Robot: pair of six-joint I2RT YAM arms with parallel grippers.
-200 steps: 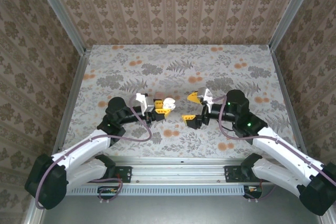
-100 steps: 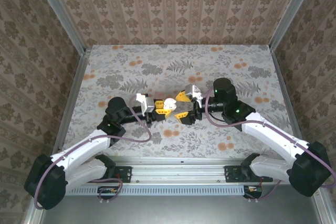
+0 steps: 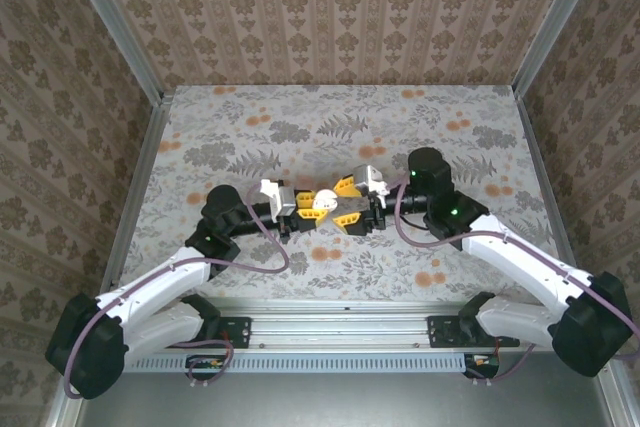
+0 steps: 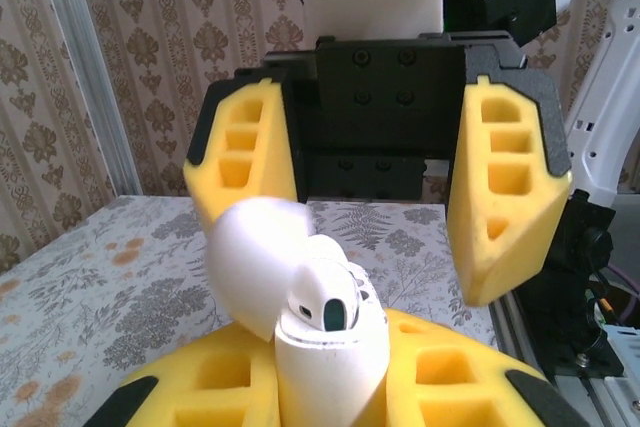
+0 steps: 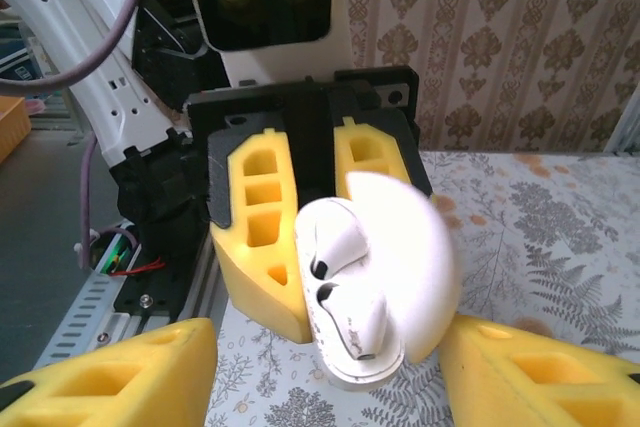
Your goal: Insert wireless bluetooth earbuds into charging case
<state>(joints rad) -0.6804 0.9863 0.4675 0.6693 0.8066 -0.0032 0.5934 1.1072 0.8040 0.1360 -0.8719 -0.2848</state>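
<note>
Top external view, from the left: the left gripper [image 3: 304,209] is clamped on the white charging case [image 3: 322,201] at the middle of the floral table [image 3: 250,117]. The case's long axis runs roughly along the line between the two arms, and its open mouth points right, toward the other arm. Its lid [image 4: 255,257] is swung back and leans left in the left wrist view. Two white earbuds [image 5: 338,243] sit side by side in the mouth with their rounded heads outward; the stems are hidden. The right gripper [image 3: 349,204] faces the case with its yellow fingers [image 5: 110,377] spread wide, one on each side of the case and clear of it.
</note>
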